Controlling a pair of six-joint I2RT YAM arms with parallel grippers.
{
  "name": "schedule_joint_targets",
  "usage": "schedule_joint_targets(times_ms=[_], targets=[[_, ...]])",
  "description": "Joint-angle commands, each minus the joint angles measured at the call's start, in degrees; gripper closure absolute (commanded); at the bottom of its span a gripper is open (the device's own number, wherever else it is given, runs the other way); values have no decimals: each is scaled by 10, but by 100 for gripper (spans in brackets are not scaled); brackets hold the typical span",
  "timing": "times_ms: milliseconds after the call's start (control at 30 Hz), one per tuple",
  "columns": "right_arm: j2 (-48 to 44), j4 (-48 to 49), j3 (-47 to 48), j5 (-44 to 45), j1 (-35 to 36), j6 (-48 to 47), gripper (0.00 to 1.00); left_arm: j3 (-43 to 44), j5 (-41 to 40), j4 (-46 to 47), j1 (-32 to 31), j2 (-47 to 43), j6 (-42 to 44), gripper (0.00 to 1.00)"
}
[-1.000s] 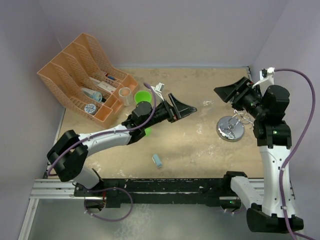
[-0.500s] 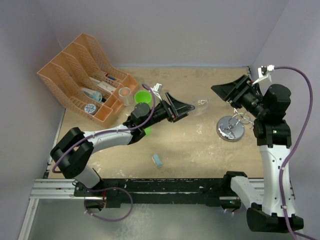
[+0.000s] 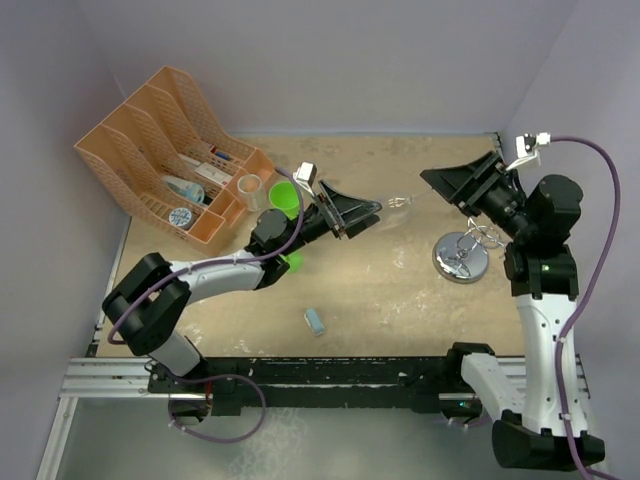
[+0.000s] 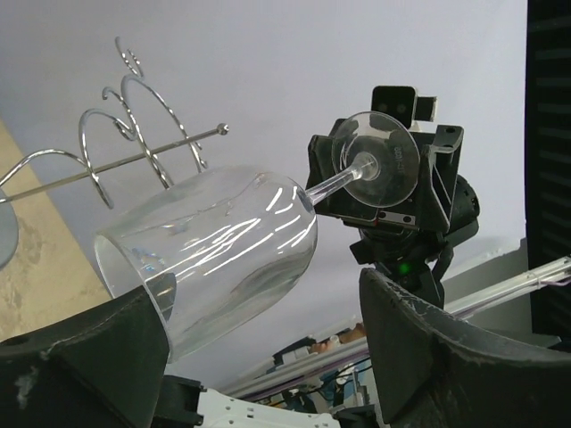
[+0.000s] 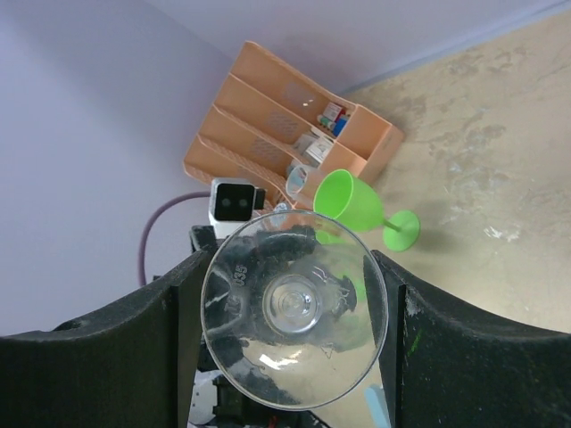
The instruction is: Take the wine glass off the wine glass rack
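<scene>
The clear wine glass [image 3: 397, 204] hangs in the air left of the chrome wine glass rack [image 3: 462, 255], free of its wire arms [image 4: 134, 134]. My right gripper [image 3: 432, 188] is closed on the glass's round foot [image 5: 294, 321], which spans the gap between its two fingers [image 5: 293, 266]. My left gripper [image 3: 372, 212] is open at the bowl's rim. The rim touches one finger [image 4: 134, 321], and a wide gap is left to the other finger [image 4: 419, 339]. The stem [image 4: 335, 181] runs from the bowl to the foot.
An orange file organizer [image 3: 170, 150] stands at the back left, with a clear cup [image 3: 249, 186] and a green plastic goblet [image 3: 285, 195] beside it. A small blue object [image 3: 315, 321] lies near the front. Walls close in the back and the right.
The glass and both grippers have risen a little. The left gripper has tilted upward at the bowl's rim.
</scene>
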Motion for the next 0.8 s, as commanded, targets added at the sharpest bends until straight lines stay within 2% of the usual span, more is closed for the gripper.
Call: schedule_joint_targets(times_ms=[0, 267, 433, 633, 767], targets=[[-8, 66, -18, -49, 2, 24, 89, -1, 23, 141, 0, 4, -62, 27], [-19, 153, -67, -72, 2, 74, 89, -10, 20, 208, 0, -1, -111, 54], [-19, 173, -74, -79, 2, 75, 87, -15, 23, 237, 0, -4, -125, 67], [-17, 215, -95, -98, 2, 91, 83, -9, 32, 284, 1, -9, -145, 70], [-14, 256, -117, -116, 2, 119, 82, 0, 38, 297, 1, -15, -147, 67]])
